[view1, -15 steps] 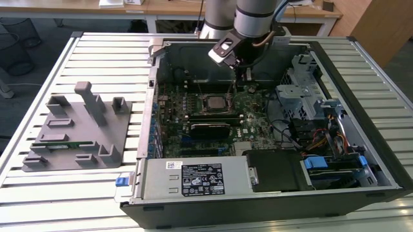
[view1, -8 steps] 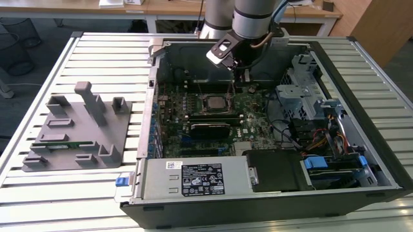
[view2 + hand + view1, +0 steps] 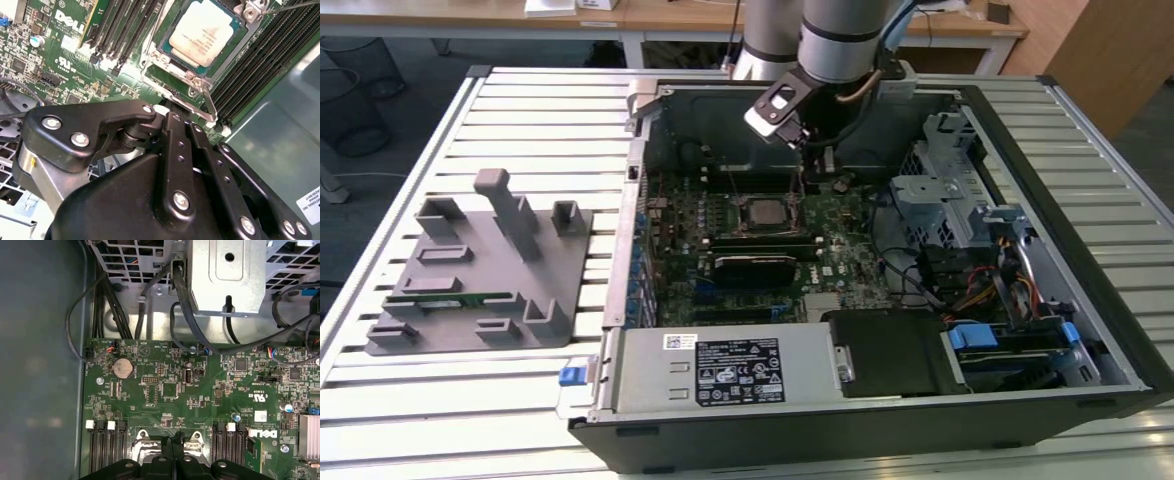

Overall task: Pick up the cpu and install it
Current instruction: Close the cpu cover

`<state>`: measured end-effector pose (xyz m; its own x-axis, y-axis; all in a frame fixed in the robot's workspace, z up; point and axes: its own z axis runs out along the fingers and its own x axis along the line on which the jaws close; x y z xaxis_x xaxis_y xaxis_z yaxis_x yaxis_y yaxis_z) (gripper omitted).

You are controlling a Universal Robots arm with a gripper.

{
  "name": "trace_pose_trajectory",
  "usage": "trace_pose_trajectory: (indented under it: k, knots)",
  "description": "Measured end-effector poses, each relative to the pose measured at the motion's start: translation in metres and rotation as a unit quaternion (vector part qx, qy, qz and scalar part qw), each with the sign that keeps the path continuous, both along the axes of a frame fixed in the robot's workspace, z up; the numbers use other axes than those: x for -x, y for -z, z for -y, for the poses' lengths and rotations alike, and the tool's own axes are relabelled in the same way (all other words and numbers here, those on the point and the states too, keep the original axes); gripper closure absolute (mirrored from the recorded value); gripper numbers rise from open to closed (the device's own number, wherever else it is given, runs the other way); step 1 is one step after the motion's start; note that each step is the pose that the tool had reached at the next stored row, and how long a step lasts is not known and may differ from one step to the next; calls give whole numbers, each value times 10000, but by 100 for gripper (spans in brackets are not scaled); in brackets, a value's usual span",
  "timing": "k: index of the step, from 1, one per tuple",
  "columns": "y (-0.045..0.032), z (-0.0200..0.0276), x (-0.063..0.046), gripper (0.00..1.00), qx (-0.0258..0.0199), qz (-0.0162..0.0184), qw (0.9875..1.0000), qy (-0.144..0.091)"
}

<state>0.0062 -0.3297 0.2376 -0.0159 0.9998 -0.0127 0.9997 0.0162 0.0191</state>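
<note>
Within socket (image 3: 165, 56), cpu (image 3: 207, 31) flat, plate upward; fingers (image 3: 176, 145) closed nearby

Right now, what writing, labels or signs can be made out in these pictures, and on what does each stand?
White logo on the green circuit board, in both wrist views: a maker's name, left unquoted.
Fine print on the cpu, on its metal top: too small to read.
Black label on the silver box in the exterior view: too small to read.
White sticker on the same box: likewise.
</note>
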Motion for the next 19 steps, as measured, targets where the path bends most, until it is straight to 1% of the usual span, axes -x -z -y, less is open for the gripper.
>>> trace_pose_trajectory:
  k: [12,19]
  knots:
    - [15,10,60,89,1,0,10000,0]
    - [18,11,72,89,1,0,10000,-1]
